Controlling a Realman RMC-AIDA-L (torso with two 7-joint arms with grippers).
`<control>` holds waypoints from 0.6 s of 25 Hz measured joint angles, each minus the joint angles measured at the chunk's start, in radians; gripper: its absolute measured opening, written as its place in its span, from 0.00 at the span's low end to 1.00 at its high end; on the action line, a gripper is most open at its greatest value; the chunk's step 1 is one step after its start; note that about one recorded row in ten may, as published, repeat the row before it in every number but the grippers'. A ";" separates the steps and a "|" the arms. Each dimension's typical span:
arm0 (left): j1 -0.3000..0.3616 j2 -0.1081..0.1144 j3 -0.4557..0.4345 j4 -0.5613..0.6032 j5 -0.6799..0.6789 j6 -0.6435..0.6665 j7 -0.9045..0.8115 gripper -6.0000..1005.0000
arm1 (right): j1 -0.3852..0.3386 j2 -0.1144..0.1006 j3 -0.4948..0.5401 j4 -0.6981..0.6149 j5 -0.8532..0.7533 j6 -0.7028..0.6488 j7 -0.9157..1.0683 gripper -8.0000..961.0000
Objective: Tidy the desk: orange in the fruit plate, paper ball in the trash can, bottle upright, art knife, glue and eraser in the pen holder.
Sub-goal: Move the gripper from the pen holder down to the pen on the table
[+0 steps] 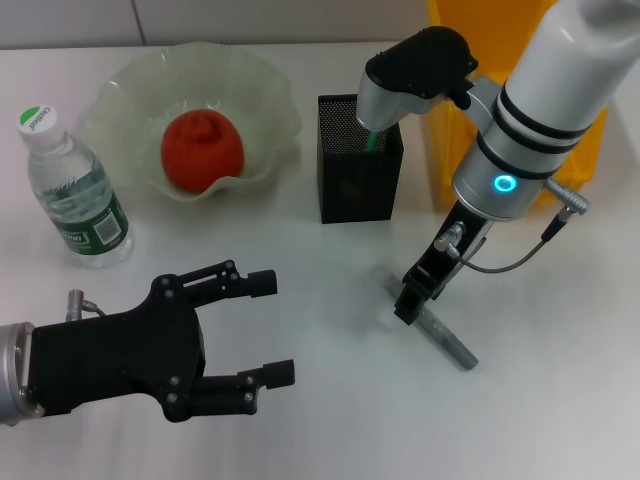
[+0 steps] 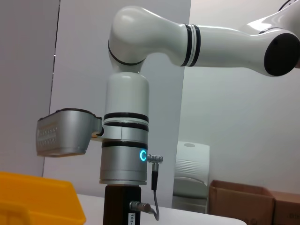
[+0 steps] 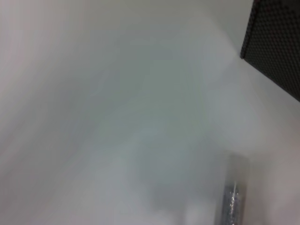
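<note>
The orange (image 1: 200, 150) lies in the pale green fruit plate (image 1: 270, 95). At the far left the bottle (image 1: 75, 190) stands upright. A black mesh pen holder (image 1: 358, 185) holds a green item (image 1: 372, 140). The grey art knife (image 1: 448, 340) lies flat on the table, also seen as art knife (image 3: 232, 201). My right gripper (image 1: 410, 300) is down at the knife's far end, right on it. Low at the left, my left gripper (image 1: 275, 328) hovers open and empty. Paper ball, glue and eraser are out of view.
A yellow trash can (image 1: 590, 150) stands at the back right behind my right arm, and shows as the trash can (image 2: 37, 197) in the left wrist view. Cardboard boxes (image 2: 243, 201) sit beyond the table.
</note>
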 joint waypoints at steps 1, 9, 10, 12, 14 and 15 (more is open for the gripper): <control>0.000 0.000 0.000 0.000 0.000 -0.003 0.000 0.83 | 0.000 0.000 -0.001 0.003 0.001 0.006 0.000 0.50; 0.000 0.000 0.000 -0.001 0.000 -0.010 0.000 0.83 | -0.001 0.000 0.000 0.025 0.009 0.026 0.001 0.49; -0.002 0.000 0.000 -0.002 0.000 -0.012 0.000 0.83 | -0.001 0.000 0.000 0.027 0.009 0.026 0.000 0.49; -0.004 0.000 0.000 -0.004 0.000 -0.013 0.000 0.83 | -0.001 0.000 0.000 0.027 0.009 0.029 0.000 0.49; -0.005 0.000 0.000 -0.008 0.000 -0.014 0.000 0.83 | -0.001 0.000 0.000 0.030 0.010 0.034 0.000 0.48; -0.005 0.000 0.000 -0.008 0.000 -0.014 0.000 0.83 | -0.001 0.000 0.000 0.033 0.010 0.036 -0.001 0.48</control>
